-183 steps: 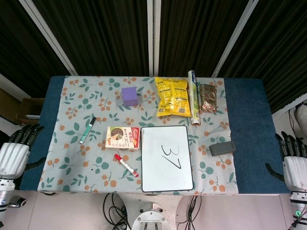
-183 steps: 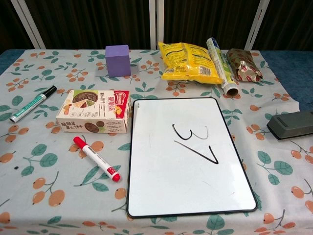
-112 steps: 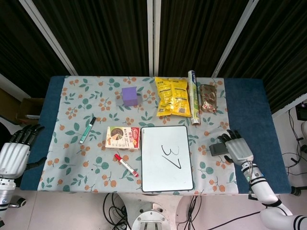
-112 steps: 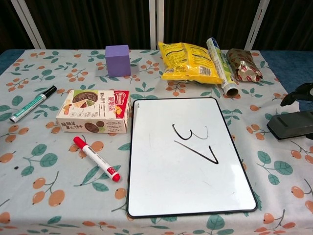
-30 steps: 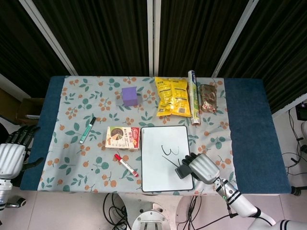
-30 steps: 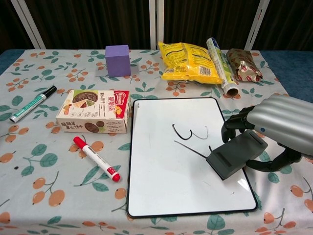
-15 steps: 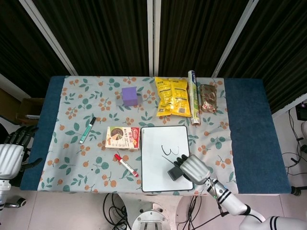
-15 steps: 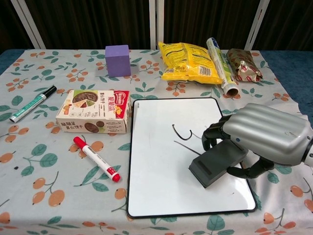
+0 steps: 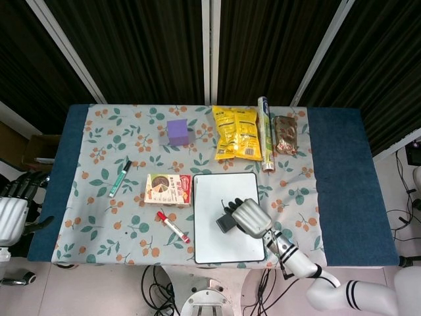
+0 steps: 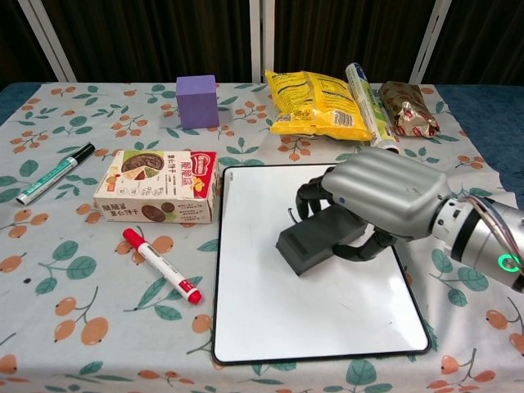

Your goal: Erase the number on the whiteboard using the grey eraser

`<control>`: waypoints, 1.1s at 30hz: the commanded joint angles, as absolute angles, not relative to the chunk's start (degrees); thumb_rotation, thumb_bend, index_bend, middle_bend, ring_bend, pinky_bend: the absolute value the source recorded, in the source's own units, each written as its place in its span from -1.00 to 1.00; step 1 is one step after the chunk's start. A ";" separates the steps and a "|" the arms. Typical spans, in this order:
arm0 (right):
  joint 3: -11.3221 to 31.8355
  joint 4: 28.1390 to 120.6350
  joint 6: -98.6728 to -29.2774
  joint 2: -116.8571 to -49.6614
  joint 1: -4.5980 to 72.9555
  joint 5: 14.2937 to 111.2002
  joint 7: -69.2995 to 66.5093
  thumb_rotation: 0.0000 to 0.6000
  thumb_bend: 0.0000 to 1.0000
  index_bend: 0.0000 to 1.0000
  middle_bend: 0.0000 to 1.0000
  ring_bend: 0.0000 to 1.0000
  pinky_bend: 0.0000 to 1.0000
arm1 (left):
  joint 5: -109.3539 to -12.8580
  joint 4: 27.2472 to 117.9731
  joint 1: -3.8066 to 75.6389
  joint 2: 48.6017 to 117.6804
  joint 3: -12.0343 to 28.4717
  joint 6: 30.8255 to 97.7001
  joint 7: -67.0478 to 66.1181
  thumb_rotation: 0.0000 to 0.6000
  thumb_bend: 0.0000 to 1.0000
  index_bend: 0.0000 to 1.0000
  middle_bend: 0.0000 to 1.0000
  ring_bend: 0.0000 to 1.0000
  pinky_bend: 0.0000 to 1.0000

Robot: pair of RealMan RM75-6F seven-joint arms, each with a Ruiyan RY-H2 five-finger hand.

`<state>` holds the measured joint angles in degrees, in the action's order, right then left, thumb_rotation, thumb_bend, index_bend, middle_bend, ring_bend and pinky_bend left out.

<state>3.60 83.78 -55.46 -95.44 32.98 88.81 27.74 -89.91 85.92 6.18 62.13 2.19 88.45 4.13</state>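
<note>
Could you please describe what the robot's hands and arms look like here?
The right hand has a ribbed silver back and black fingers; its wrist shows thin cables and a green light, the forearm is white with black bands. The left hand looks alike: silver shell, black fingers.

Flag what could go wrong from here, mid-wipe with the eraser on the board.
1. A short dark stroke still shows just beyond the grey eraser; the right hand hides the area beneath, so ink may survive there.
2. The whiteboard lies loose on the cloth and the left hand is off at the table edge, so a push could slide it.
3. The biscuit box sits close by the board's left edge; a leftward stroke could bump it.
</note>
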 commanded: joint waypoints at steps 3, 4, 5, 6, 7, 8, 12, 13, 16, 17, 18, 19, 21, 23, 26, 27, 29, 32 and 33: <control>6.71 79.58 -54.44 -99.15 35.62 86.25 27.77 1.00 -0.28 0.79 0.45 0.27 0.42 | -89.62 85.96 6.12 61.85 2.20 88.25 4.23 1.00 -0.97 -0.72 -0.75 -0.77 -0.57; 7.40 78.75 -53.85 -99.78 36.20 85.26 28.24 1.00 -0.28 0.79 0.45 0.27 0.42 | -89.48 85.89 6.11 61.83 2.20 88.13 4.32 1.00 -0.97 -0.72 -0.75 -0.77 -0.57; 7.90 78.12 -53.39 -100.22 36.67 84.54 28.61 1.00 -0.28 0.79 0.45 0.27 0.42 | -89.41 85.84 6.10 61.82 2.22 88.10 4.39 1.00 -0.97 -0.72 -0.75 -0.77 -0.57; 8.36 77.48 -52.90 -100.63 37.13 83.80 29.05 1.00 -0.28 0.79 0.45 0.27 0.42 | -89.37 85.77 6.08 61.82 2.23 88.11 4.49 1.00 -0.97 -0.72 -0.75 -0.77 -0.57; 8.95 76.68 -52.29 -101.13 37.74 82.83 29.65 1.00 -0.28 0.79 0.45 0.27 0.42 | -89.36 85.69 6.05 61.82 2.25 88.16 4.61 1.00 -0.97 -0.72 -0.75 -0.77 -0.57; 9.40 76.08 -51.98 -101.51 38.18 82.18 30.02 1.00 -0.28 0.79 0.45 0.27 0.42 | -89.37 85.64 6.03 61.79 2.26 88.21 4.69 1.00 -0.97 -0.72 -0.75 -0.77 -0.57; 10.94 73.08 -52.31 -103.17 39.70 80.75 31.15 1.00 -0.28 0.78 0.44 0.27 0.42 | -89.42 85.53 5.99 61.62 2.38 88.44 4.96 1.00 -0.97 -0.72 -0.75 -0.77 -0.57; 11.28 72.38 -52.58 -103.49 40.01 80.42 31.28 1.00 -0.28 0.78 0.44 0.27 0.42 | -89.46 85.53 5.98 61.56 2.42 88.56 5.02 1.00 -0.97 -0.72 -0.75 -0.77 -0.57; 11.85 71.56 -52.87 -103.66 40.43 79.32 31.58 1.00 -0.28 0.78 0.44 0.27 0.42 | -89.44 85.47 5.93 61.47 2.46 88.65 5.11 1.00 -0.97 -0.72 -0.75 -0.77 -0.57; 11.86 71.46 -52.91 -103.51 40.46 78.83 31.82 1.00 -0.28 0.78 0.44 0.27 0.42 | -89.40 85.43 5.91 61.48 2.46 88.62 5.17 1.00 -0.97 -0.72 -0.75 -0.77 -0.57; 11.74 71.48 -52.93 -103.30 40.40 78.48 31.97 1.00 -0.28 0.78 0.44 0.27 0.42 | -89.36 85.39 5.90 61.51 2.45 88.60 5.21 1.00 -0.97 -0.72 -0.75 -0.77 -0.57; 11.45 71.61 -52.99 -102.97 40.21 78.06 32.12 1.00 -0.28 0.78 0.44 0.27 0.42 | -89.35 85.31 5.88 61.58 2.43 88.58 5.29 1.00 -0.97 -0.72 -0.75 -0.77 -0.57; 10.76 71.96 -53.05 -102.36 39.78 77.56 32.10 1.00 -0.28 0.79 0.44 0.27 0.42 | -89.39 85.18 5.87 61.74 2.34 88.49 5.37 1.00 -0.97 -0.72 -0.75 -0.77 -0.57; 9.73 72.84 -53.04 -101.45 39.15 77.17 31.71 1.00 -0.28 0.79 0.45 0.27 0.42 | -89.52 85.12 5.91 61.90 2.26 88.41 5.32 1.00 -0.97 -0.72 -0.75 -0.77 -0.57; 8.44 74.81 -54.00 -100.01 38.06 77.30 30.55 1.00 -0.28 0.78 0.45 0.27 0.42 | -89.76 85.20 5.94 62.00 2.23 88.49 5.14 1.00 -0.97 -0.72 -0.75 -0.77 -0.57; 8.07 75.60 -54.64 -99.56 37.59 77.51 30.02 1.00 -0.28 0.78 0.45 0.27 0.42 | -89.82 85.26 5.94 62.00 2.23 88.54 5.05 1.00 -0.97 -0.72 -0.75 -0.77 -0.57; 6.80 77.46 -56.01 -98.44 36.48 78.40 28.75 1.00 -0.28 0.78 0.45 0.27 0.42 | -89.90 85.45 5.93 61.98 2.19 88.58 4.81 1.00 -0.97 -0.72 -0.75 -0.77 -0.57; 4.66 79.70 -57.24 -96.73 35.27 79.95 27.82 1.00 -0.28 0.78 0.45 0.27 0.42 | -90.03 85.81 5.96 61.99 2.12 88.50 4.39 1.00 -0.97 -0.72 -0.75 -0.77 -0.57; 4.06 80.29 -57.66 -96.29 34.94 80.47 27.59 1.00 -0.28 0.78 0.45 0.27 0.42 | -90.10 85.93 5.98 62.01 2.09 88.49 4.23 1.00 -0.97 -0.72 -0.75 -0.77 -0.57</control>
<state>4.99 79.36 -56.87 -97.14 35.67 79.62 28.20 -90.06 85.88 5.97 62.00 2.11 88.50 4.28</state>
